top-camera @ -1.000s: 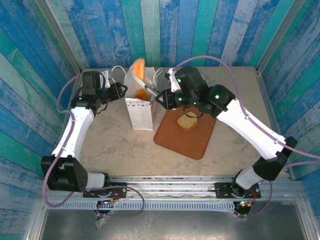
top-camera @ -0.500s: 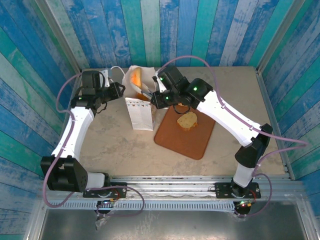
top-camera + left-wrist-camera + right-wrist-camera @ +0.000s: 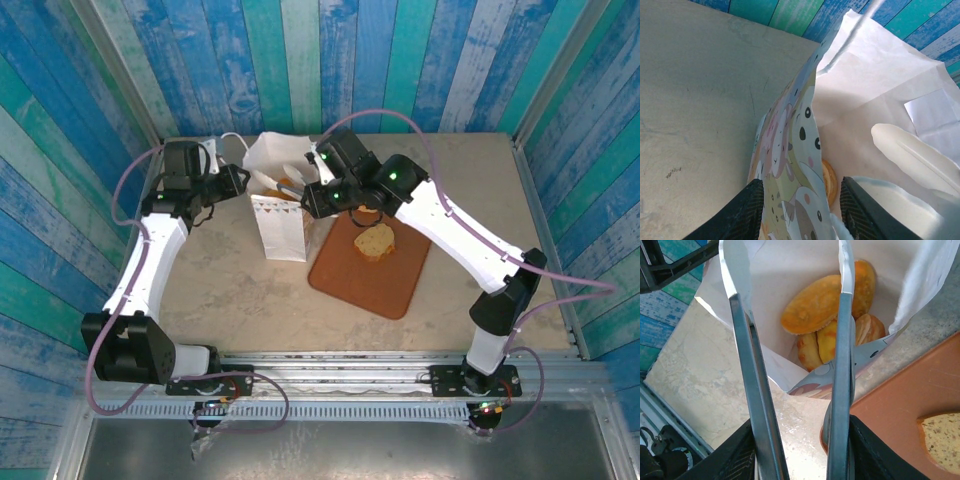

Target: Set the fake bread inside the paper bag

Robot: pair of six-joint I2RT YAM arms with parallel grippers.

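Observation:
The white paper bag (image 3: 281, 216) stands open left of the tray. My left gripper (image 3: 238, 182) is part open around the bag's left wall, whose patterned paper (image 3: 790, 165) runs between the two black fingers (image 3: 742, 205). My right gripper (image 3: 316, 196) is shut on a pair of metal tongs (image 3: 746, 365), whose two arms stand spread apart with nothing between them, their tips over the bag's mouth. Several golden pieces of fake bread (image 3: 816, 305) lie inside the bag (image 3: 790, 265); one shows as an orange edge (image 3: 829, 181). A toast slice (image 3: 375, 241) lies on the tray.
The flat brown tray (image 3: 362, 278) lies right of the bag, its corner (image 3: 900, 385) under the right tong arm. A white tong tip (image 3: 912, 150) reaches into the bag. Blue plank walls close in the back and the sides.
The orange bread held up in the tongs a second ago has gone down into the bag. The tongs have sprung open. The right arm moved left toward the bag.

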